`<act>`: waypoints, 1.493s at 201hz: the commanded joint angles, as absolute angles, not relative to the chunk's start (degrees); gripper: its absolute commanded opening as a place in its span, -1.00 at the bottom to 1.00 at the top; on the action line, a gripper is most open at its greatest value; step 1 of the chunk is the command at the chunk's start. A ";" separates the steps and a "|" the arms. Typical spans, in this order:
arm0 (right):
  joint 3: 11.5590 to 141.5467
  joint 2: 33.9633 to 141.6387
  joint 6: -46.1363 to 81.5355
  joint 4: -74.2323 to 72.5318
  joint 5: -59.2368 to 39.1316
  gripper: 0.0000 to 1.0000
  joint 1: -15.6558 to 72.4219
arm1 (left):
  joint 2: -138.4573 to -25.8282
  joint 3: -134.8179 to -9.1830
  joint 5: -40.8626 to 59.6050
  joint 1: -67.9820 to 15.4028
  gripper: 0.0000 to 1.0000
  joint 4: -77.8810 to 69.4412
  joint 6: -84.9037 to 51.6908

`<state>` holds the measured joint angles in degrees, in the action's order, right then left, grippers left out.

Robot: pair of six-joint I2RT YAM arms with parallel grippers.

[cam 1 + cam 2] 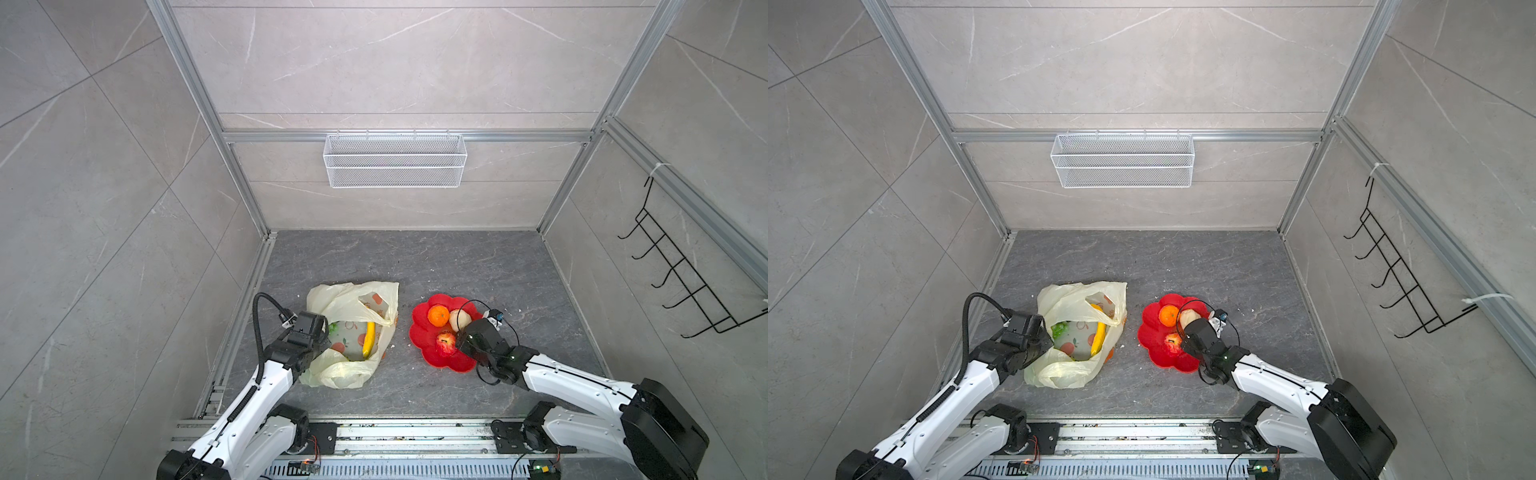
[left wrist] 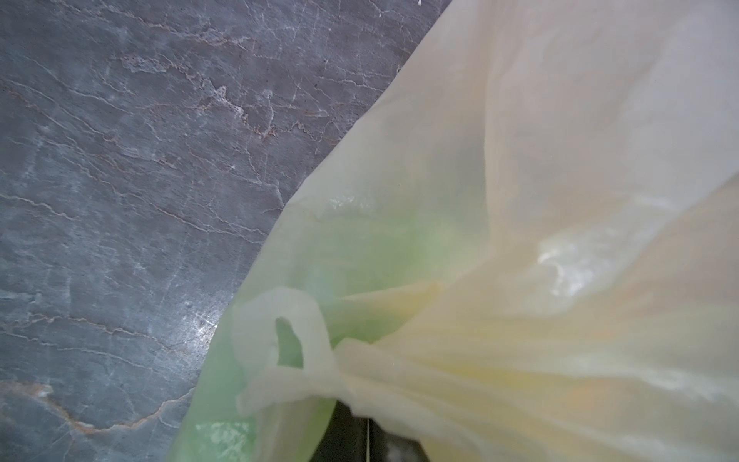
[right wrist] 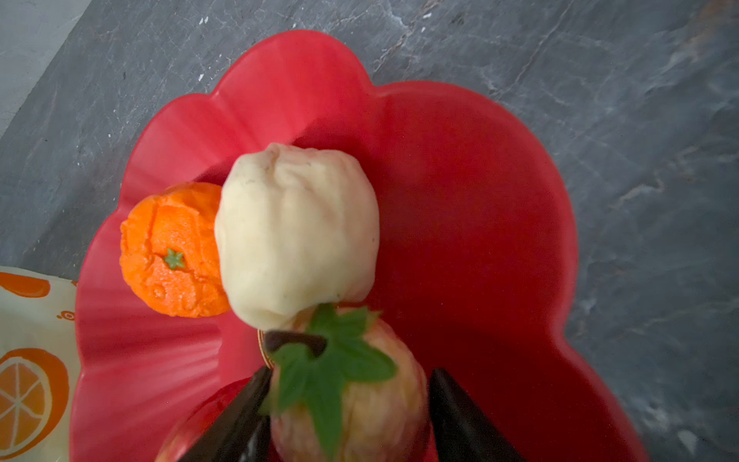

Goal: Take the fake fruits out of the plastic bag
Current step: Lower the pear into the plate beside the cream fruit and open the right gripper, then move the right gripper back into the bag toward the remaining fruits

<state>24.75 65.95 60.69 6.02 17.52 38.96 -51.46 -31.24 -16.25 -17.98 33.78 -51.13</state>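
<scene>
Over plate, right claw spread astride apple; left claw pinching bag rim, bag just beside plate; banana, grapes inside bag. Risk: finger snags apple on withdrawal, rolls it off plate; thin rim slips, mouth collapses over fruit.

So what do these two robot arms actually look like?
Both have smooth white shells and chunky black joints. The left arm carries a ribbed black cable hose; the right arm has thin black wire loops and a small green light. The right end effector has dark tapered fingers.
</scene>
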 commanded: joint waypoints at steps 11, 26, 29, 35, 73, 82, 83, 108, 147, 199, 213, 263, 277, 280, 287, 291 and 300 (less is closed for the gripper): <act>26.73 65.08 61.78 11.54 20.58 0.40 38.80 | -50.61 -31.26 -16.96 -17.75 -0.86 34.05 -50.53; 27.49 65.21 61.88 12.65 20.91 0.44 38.75 | -50.56 -31.23 -16.96 -17.75 -0.86 34.00 -50.47; 27.60 65.21 61.80 12.61 20.92 0.45 38.81 | -50.55 -31.23 -16.90 -17.75 -0.86 33.87 -50.45; 27.73 65.14 61.66 12.76 20.98 0.46 38.82 | -50.60 -31.30 -16.87 -17.75 -0.86 33.87 -50.32; 29.08 63.23 60.20 14.96 22.56 0.49 38.79 | -50.85 -31.62 -15.88 -17.76 -0.86 33.35 -48.99; 29.56 62.64 59.45 15.72 22.92 0.49 38.80 | -50.97 -31.84 -15.61 -17.75 -0.86 33.26 -48.57; 29.63 62.61 59.39 15.90 22.97 0.49 38.74 | -51.02 -31.83 -15.58 -17.75 -0.86 33.28 -48.50; 31.38 59.62 56.70 18.18 23.71 0.47 38.85 | -51.04 -32.50 -14.14 -17.75 -0.86 32.59 -46.55; 36.67 55.05 49.81 15.77 19.03 0.41 42.06 | -50.79 -33.51 -15.29 -17.75 -0.86 34.06 -45.92; 47.95 61.65 40.56 11.97 21.63 0.37 57.46 | -48.53 -33.38 -16.87 -17.77 -0.85 35.24 -46.32; 51.46 67.14 38.72 9.32 17.12 0.35 59.99 | -48.00 -33.28 -17.48 -17.75 -0.85 35.68 -46.49; 66.75 90.85 34.30 7.80 1.83 0.23 63.15 | -48.62 -33.85 -16.69 -17.75 -0.85 36.63 -46.10; 69.04 95.02 34.32 6.61 0.14 0.20 63.26 | -48.37 -33.88 -16.96 -17.75 -0.84 37.22 -46.01; 69.68 95.88 34.28 6.58 -0.16 0.19 63.20 | -48.27 -33.85 -17.01 -17.75 -0.85 37.34 -46.12; 71.29 97.92 34.23 6.94 -0.87 0.18 63.19 | -47.97 -33.78 -17.41 -17.75 -0.84 37.73 -46.21; 72.08 99.08 34.27 7.01 -1.38 0.18 63.22 | -47.81 -33.86 -17.63 -17.71 -0.85 37.98 -46.31; 73.61 101.48 34.28 6.75 -2.52 0.17 63.21 | -47.44 -33.79 -18.29 -17.75 -0.84 38.44 -46.61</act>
